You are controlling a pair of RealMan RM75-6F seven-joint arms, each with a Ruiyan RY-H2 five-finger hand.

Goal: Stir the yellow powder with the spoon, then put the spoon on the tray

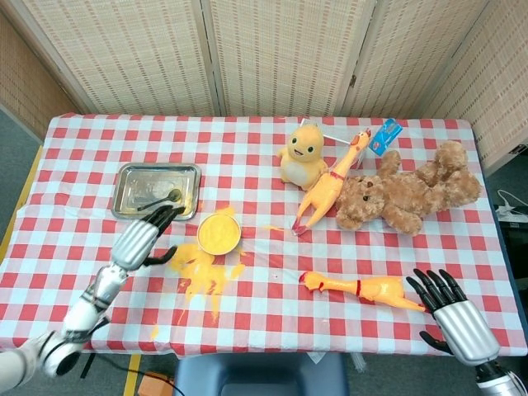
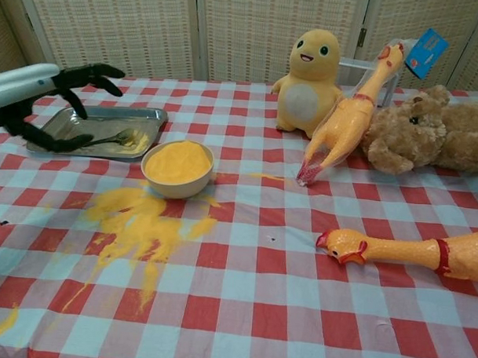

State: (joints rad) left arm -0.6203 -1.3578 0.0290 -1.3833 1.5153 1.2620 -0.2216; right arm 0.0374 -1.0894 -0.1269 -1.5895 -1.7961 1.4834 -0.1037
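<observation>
1. Lying in the metal tray (image 1: 132, 175) left of the bowl (image 1: 219, 234), the spoon (image 2: 113, 137) rests with its bowl end toward the bowl.
2. The bowl holds yellow powder (image 2: 177, 161); spilled powder (image 1: 202, 272) spreads on the checked tablecloth (image 1: 247, 157) just in front of the bowl.
3. The left hand (image 1: 140, 239) hovers left of the bowl, fingers spread, holding nothing.
4. The right hand (image 1: 450, 309) sits far right of the bowl, fingers spread and empty, beside a rubber chicken (image 1: 363, 287).
</observation>
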